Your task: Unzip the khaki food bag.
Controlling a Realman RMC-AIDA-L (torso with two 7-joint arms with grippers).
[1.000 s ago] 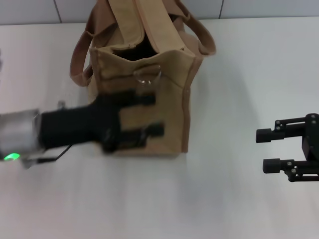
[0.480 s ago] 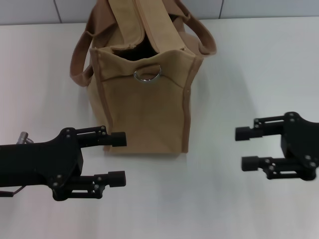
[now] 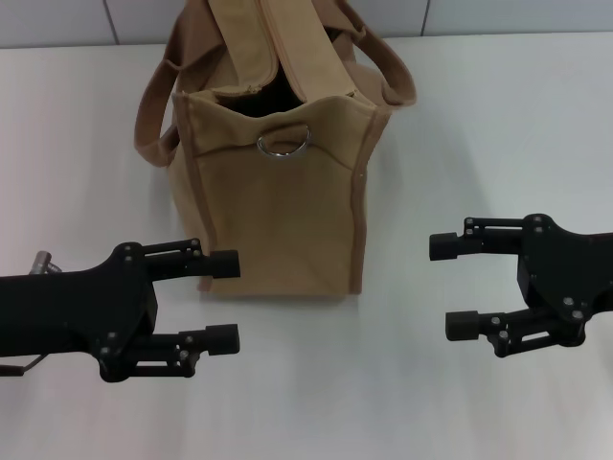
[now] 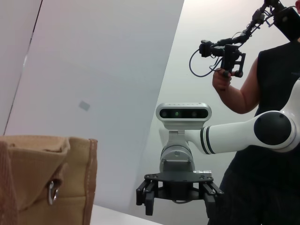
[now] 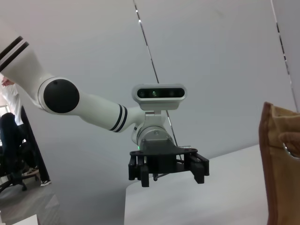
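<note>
The bag (image 3: 273, 153) is set on the table (image 3: 498, 115), behind and between the left gripper (image 3: 224, 300) and right gripper (image 3: 450, 286).

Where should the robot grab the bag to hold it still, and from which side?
Probably the top rim of the khaki food bag, beside the metal ring on its near end. That edge stands up stiff and faces the robot, above an open gap. The open left gripper sits nearest, so coming in from the front looks easiest. The right gripper waits open, off to the bag's right.
</note>
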